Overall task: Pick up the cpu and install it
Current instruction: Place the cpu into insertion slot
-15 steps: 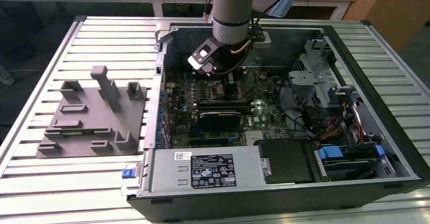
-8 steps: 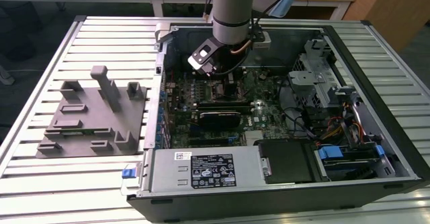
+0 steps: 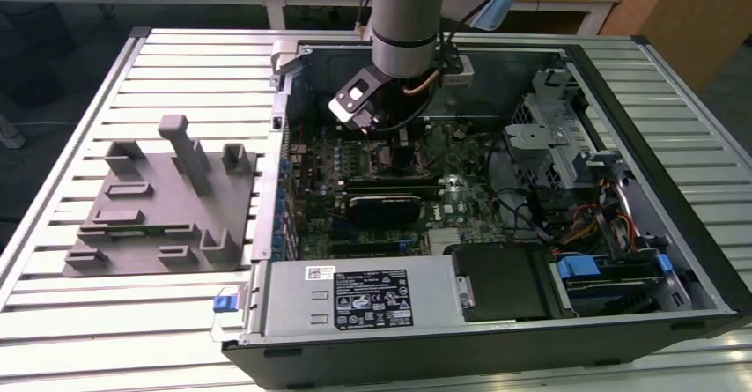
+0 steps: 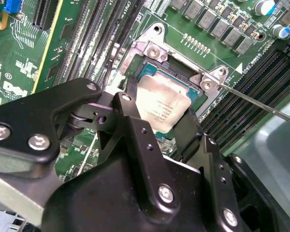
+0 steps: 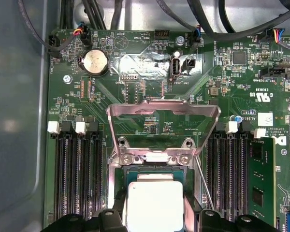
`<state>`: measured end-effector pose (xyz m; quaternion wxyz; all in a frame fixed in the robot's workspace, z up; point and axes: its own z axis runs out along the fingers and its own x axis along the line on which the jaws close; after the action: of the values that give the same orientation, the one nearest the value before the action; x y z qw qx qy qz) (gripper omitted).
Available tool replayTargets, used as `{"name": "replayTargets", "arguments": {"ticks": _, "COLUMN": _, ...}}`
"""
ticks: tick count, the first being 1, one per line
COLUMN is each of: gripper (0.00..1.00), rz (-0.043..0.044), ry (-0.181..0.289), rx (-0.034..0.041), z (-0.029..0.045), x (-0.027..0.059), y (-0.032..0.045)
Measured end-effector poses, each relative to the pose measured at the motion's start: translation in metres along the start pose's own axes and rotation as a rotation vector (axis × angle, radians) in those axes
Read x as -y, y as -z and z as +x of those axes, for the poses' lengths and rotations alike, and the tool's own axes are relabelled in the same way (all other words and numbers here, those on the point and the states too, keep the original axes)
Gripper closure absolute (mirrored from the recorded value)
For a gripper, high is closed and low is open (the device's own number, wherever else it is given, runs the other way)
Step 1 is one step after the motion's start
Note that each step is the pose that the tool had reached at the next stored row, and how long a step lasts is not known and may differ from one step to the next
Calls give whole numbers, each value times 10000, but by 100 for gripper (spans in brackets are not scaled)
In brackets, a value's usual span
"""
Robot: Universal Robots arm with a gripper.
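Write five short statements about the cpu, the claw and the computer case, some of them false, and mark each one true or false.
1. The claw has a finger on each of two opposite sides of the cpu. True.
2. The metal load plate is folded down over the cpu. False: it stands open, clear of the cpu.
3. The grey fixture tray lies outside the computer case, on the exterior view's left. True.
4. The computer case is shut by a side panel. False: it is open, and the motherboard shows.
5. The cpu rests on the grey fixture tray. False: it is at the motherboard, inside the case.
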<state>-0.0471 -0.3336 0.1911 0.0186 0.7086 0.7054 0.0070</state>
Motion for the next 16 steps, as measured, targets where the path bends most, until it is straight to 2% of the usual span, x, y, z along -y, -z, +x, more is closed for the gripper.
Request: {"name": "replayTargets", "arguments": {"ticks": 16, "gripper": 46, "rz": -1, "ry": -7, "rx": -1, "z": 0, "x": -13, "y": -6}}
